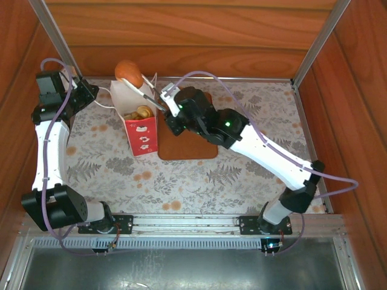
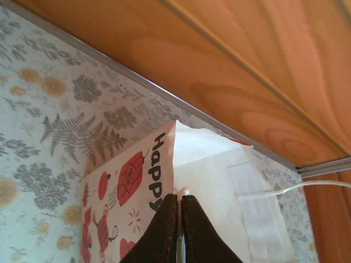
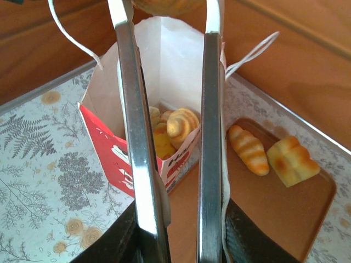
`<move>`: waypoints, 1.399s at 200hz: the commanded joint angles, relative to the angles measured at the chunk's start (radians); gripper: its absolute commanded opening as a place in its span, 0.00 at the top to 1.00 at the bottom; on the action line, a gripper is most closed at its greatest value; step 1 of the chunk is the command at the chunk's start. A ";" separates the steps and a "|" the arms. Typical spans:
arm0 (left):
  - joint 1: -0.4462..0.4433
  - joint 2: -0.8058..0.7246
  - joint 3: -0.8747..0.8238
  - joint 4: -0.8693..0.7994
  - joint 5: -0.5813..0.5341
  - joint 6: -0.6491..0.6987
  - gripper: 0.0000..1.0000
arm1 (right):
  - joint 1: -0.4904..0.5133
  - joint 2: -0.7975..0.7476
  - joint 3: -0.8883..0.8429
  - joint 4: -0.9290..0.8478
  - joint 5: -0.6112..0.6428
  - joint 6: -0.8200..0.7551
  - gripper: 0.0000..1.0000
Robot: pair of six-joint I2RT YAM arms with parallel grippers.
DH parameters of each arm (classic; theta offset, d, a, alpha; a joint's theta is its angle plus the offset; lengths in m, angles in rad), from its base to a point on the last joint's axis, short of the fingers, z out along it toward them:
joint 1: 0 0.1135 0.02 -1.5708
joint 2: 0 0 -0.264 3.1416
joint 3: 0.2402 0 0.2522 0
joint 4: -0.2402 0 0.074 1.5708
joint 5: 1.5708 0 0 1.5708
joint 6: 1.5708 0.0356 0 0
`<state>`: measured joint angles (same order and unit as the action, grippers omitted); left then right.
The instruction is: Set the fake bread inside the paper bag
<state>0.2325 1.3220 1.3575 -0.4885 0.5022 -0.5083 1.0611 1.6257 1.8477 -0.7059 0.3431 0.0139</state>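
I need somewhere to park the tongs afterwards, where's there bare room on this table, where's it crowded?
Widest bare patch: the floral table between the board and the near edge. Another lies far right, behind the right arm. Crowded far left: the paper bag, with the tongs, left gripper and right gripper at it.

Warm wooden walls box the scene in on three sides, the grain glowing in soft, even light. Aluminium posts climb from the back corners. Below, the tabletop wears a pale cloth of grey ferns and orange blossoms, with a metal rail along the near edge.
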 commanded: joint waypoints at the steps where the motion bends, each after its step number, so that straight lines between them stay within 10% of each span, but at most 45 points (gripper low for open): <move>1: -0.003 -0.038 -0.011 0.003 -0.031 0.029 0.95 | 0.007 0.083 0.117 -0.095 -0.007 0.033 0.89; 64: -0.004 -0.038 -0.026 0.003 -0.023 0.032 0.98 | 0.007 0.281 0.346 -0.317 0.002 0.054 0.88; 218: -0.003 -0.023 -0.027 0.020 0.005 -0.002 0.98 | -0.070 0.258 0.289 -0.234 -0.137 0.129 0.50; 280: -0.004 -0.057 -0.035 0.036 0.019 -0.011 0.55 | -0.075 0.125 0.235 -0.129 -0.182 0.135 0.52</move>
<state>0.2321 1.3010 1.3273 -0.4728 0.5045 -0.5171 0.9886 1.8557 2.1006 -0.9302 0.1894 0.1345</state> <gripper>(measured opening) 0.406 0.486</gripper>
